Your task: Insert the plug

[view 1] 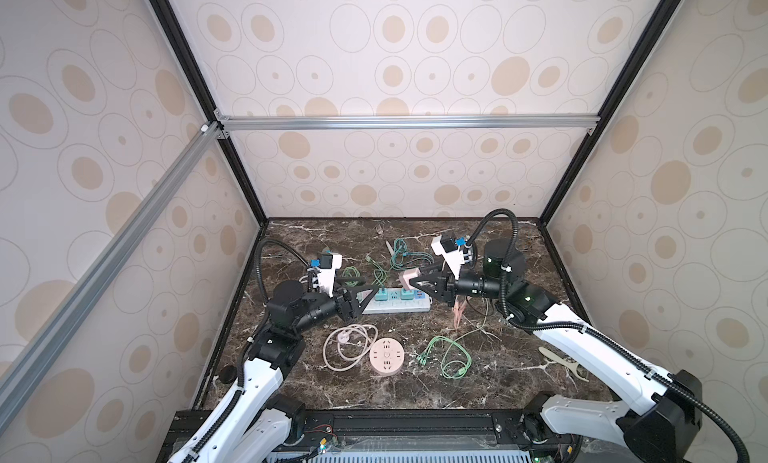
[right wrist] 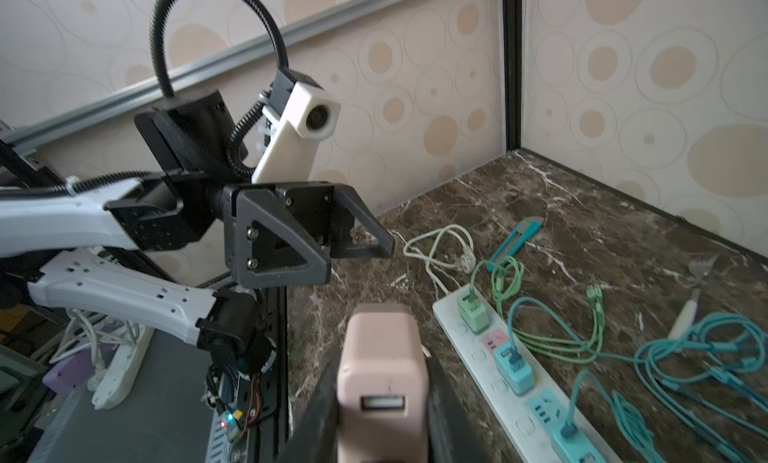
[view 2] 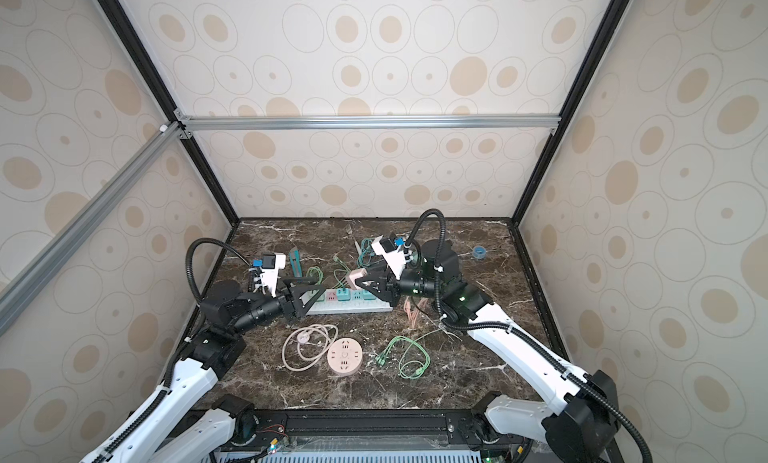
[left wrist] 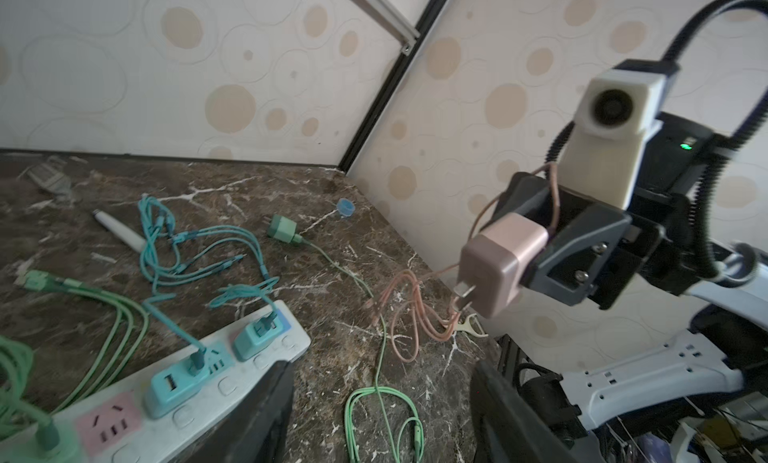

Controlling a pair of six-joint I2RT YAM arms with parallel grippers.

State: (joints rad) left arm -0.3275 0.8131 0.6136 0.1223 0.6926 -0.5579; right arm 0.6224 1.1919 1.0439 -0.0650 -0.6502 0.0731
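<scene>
My right gripper (view 1: 411, 283) (right wrist: 380, 398) is shut on a pink cube plug (view 1: 406, 279) (view 2: 356, 278) (left wrist: 496, 265) (right wrist: 380, 365), held above the table with its metal prongs bare. Below and beside it lies the white power strip (view 1: 395, 306) (view 2: 353, 306) (left wrist: 187, 419) (right wrist: 478, 357). The strip carries a green and two teal chargers and has a free pink socket (left wrist: 109, 423) (right wrist: 494, 340). My left gripper (view 1: 370, 288) (view 2: 318, 285) (left wrist: 382, 398) (right wrist: 361, 259) is open and empty over the strip's left end.
A round pink socket (view 1: 386, 355) and its coiled beige cord (view 1: 347, 346) lie near the front. Green cables (view 1: 449, 357), teal cables (view 1: 405, 253) and a pink cable bundle (left wrist: 411, 311) are spread around. A teal utility knife (right wrist: 521, 236) lies near the back wall.
</scene>
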